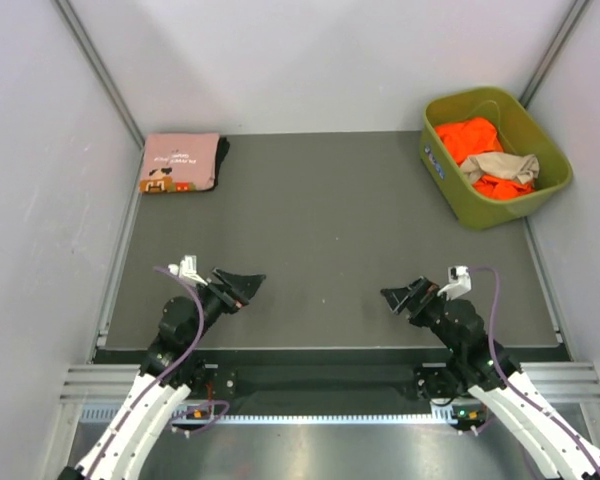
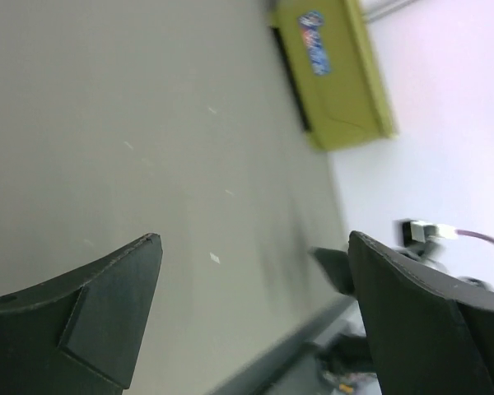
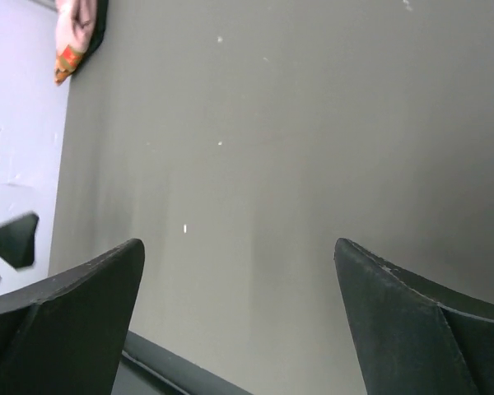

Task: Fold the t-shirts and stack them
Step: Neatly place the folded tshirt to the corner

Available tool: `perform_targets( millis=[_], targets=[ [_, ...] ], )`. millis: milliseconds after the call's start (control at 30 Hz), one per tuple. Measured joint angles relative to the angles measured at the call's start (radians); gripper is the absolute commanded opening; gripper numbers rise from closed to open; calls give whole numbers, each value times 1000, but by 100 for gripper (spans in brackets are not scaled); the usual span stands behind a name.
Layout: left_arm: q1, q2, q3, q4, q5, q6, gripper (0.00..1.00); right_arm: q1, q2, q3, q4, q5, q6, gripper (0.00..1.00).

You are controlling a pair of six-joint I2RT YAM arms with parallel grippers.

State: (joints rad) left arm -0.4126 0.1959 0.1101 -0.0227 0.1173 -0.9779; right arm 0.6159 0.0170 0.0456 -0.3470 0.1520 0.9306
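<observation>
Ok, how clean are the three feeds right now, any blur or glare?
Top external: sharp and evenly lit, soft shadows only; pink t-shirt and bin read clearly. Left wrist: soft focus, the label on the bin smeared, the wall washed out to pale pink. Right wrist: table clear with faint streaky shading, pink t-shirt cut off at the corner.

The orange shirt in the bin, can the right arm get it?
Probably yes. The orange shirt lies in the open bin on the right side, nothing stands between, and the right end effector is open. It's far, though.
</observation>
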Motion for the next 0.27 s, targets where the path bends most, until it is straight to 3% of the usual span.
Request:
perform_targets(
  millis=[100, 267],
  targets=[
    [0, -142, -67, -11, 57, -116, 99, 0, 0, 1, -23, 16, 27, 100],
    [0, -122, -68, 69, 167, -232, 99, 0, -4, 3, -37, 12, 70, 100]
  ],
)
